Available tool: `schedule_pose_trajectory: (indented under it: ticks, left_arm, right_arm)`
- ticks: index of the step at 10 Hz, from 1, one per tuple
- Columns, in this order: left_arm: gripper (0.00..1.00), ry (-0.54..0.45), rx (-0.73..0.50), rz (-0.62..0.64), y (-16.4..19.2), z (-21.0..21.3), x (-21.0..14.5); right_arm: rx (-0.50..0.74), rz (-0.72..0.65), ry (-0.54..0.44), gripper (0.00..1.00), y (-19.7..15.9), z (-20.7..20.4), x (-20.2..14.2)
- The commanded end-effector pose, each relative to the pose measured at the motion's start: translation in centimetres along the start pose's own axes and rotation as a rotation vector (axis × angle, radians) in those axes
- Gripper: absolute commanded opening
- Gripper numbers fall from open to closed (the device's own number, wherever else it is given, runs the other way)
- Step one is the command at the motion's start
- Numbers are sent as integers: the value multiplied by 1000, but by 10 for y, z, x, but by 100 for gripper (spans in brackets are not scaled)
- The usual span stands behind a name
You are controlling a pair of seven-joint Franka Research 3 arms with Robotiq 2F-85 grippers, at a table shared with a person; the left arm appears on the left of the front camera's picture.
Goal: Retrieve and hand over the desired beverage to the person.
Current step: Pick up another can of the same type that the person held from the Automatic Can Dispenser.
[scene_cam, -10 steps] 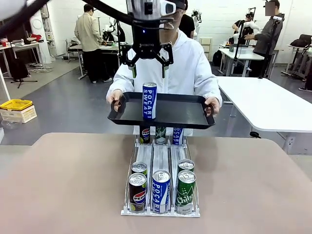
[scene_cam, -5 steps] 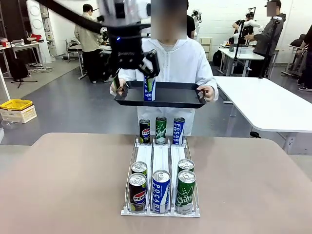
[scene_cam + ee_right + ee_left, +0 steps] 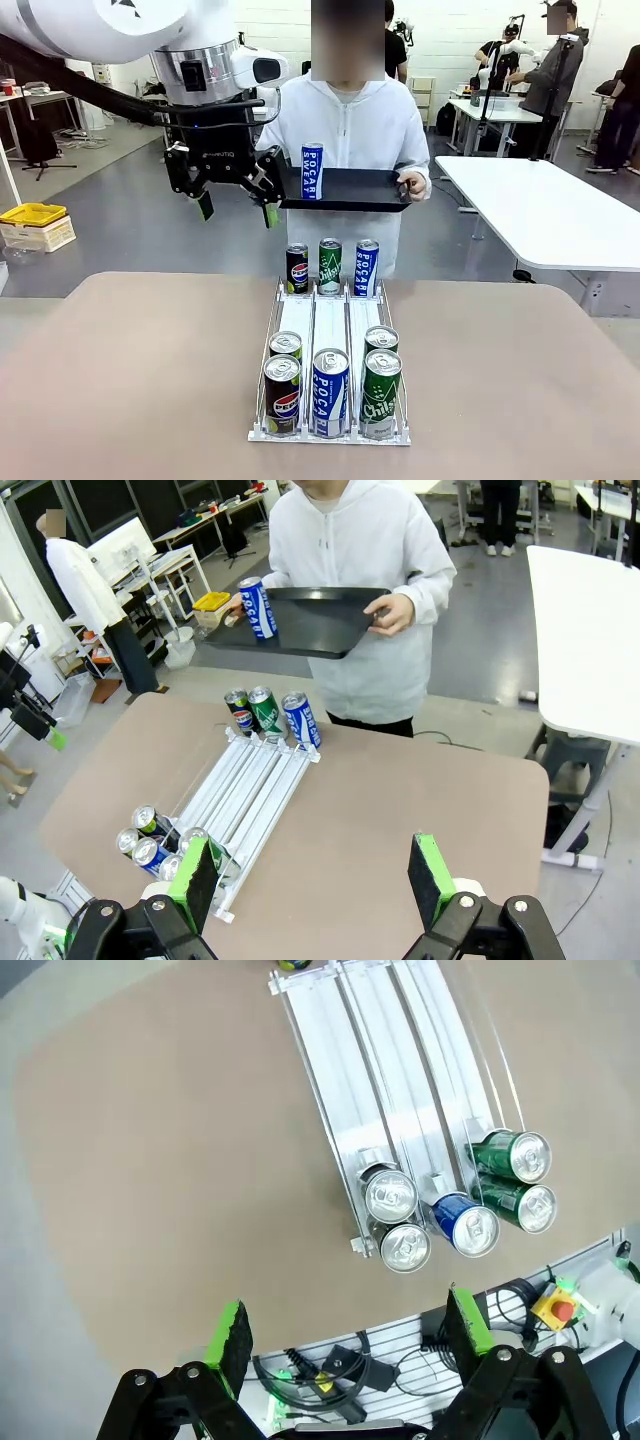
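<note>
Beige worktop (image 3: 130,380) below; upper centre of frame, the blue can (image 3: 312,172) stands on the person's (image 3: 345,130) black tray (image 3: 350,188). Left gripper (image 3: 237,210), jaws wide and empty, should back away leftward without clipping the tray.

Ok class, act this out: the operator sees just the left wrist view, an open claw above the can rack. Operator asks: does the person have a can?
Observer: Yes, a blue Pocari Sweat can stands upright on the black tray the person holds.
Operator: Where's my left claw?
Observer: The left claw hangs by the tray's end on the robot's left.
Operator: And the right claw?
Observer: The right claw is open, empty, above the table.
</note>
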State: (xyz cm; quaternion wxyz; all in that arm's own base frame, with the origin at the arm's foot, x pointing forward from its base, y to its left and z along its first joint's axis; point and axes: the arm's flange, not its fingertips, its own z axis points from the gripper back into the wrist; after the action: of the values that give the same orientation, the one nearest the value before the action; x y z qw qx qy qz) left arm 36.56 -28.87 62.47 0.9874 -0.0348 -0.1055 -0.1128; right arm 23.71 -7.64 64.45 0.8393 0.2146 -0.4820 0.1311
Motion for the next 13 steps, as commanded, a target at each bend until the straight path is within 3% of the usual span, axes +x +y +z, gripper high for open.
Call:
schedule_pose_trajectory:
  ticks: [1, 8, 10, 11, 13]
  left_arm:
    - [100, -10, -3, -23, -2, 2, -2]
    - [100, 0, 0, -11, -4, 0, -1]
    - [100, -115, -34, -137, 35, 15, -21]
    - [100, -135, -114, -261, 65, 30, -29]
    - [100, -268, -298, -549, 135, 59, -60]
  right_arm:
    - [27, 0, -4, 100, 0, -2, 1]
    - [27, 0, -4, 100, 0, -2, 1]
    - [27, 0, -4, 100, 0, -2, 1]
    - [27, 0, -4, 100, 0, -2, 1]
    - [27, 0, -4, 100, 0, -2, 1]
